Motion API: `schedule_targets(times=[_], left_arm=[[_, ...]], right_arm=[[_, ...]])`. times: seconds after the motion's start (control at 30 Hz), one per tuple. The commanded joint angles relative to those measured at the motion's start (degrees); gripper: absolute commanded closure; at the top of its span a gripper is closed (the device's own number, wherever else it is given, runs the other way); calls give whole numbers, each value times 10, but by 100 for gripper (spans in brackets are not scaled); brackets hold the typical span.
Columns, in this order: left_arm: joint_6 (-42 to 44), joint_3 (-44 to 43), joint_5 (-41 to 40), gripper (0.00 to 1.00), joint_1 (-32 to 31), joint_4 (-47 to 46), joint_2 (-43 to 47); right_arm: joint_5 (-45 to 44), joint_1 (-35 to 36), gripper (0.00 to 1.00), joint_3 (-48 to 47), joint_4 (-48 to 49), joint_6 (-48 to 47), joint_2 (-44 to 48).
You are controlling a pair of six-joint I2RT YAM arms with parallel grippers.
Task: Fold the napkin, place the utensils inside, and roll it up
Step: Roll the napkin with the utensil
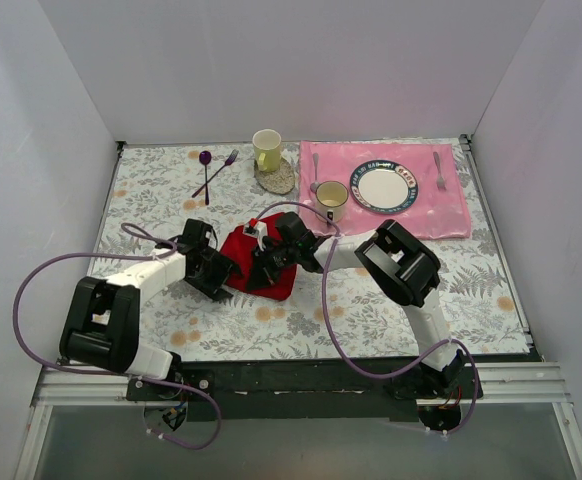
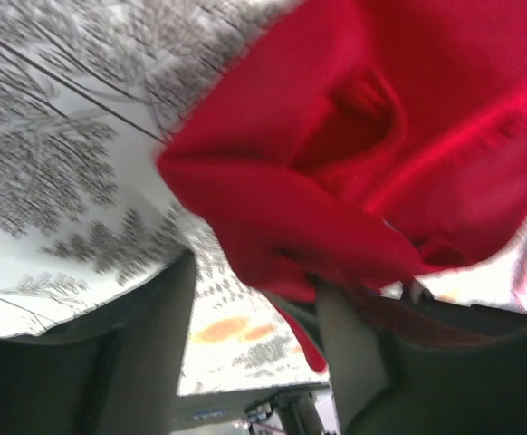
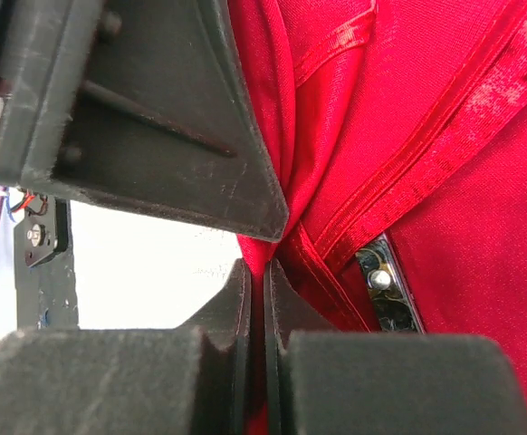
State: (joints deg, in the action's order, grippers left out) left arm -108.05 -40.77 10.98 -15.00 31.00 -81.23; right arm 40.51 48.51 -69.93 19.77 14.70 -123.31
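Note:
The red napkin (image 1: 271, 275) lies bunched in folds on the patterned table between my two grippers. My right gripper (image 1: 271, 255) (image 3: 265, 272) is shut on a pinched ridge of the napkin (image 3: 445, 136); red cloth shows between its pads. My left gripper (image 1: 214, 270) (image 2: 254, 285) is at the napkin's left edge, with its jaws apart. The napkin (image 2: 354, 163) drapes over the tip of its right finger (image 2: 359, 362), and the table shows in the gap. A dark glossy strip with a silver rivet (image 3: 386, 288) peeks from the folds; it may be a utensil's handle. Otherwise no utensils show in the napkin.
At the back, a yellow mug (image 1: 267, 148) stands on a coaster, with a purple spoon and fork (image 1: 211, 172) to its left. The pink placemat (image 1: 441, 212) at back right holds a plate (image 1: 381, 187), a second mug (image 1: 331, 200), and a silver fork (image 1: 438, 170). White walls enclose three sides.

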Motion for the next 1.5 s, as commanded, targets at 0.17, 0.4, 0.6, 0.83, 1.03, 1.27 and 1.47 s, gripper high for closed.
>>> schedule_targets(times=[0.17,0.4,0.6,0.83,1.03,1.27,1.47], left_arm=[[50,-33,-103,74,-6,25,-50],[72,-38,-111,100,-12,13,-93],[60,-58,-83,100,-15,64,-95],[43,-65,-56,100,-19,91,-89],[43,-68,-54,100,-19,97,-89],[44,-62,-48,100,-18,94,-86],[45,-66,-47,100,-19,101,-83]], right_arm=[[-139,14,99,16,-120,-88,-34],[-159,31,99,-15,-168,-135,-37],[-223,49,89,-58,-283,-164,-10],[-284,75,61,-115,-359,-161,39],[-325,91,46,-144,-387,-172,64],[-388,121,37,-136,-389,-182,91],[-394,140,37,-131,-361,-187,86]])
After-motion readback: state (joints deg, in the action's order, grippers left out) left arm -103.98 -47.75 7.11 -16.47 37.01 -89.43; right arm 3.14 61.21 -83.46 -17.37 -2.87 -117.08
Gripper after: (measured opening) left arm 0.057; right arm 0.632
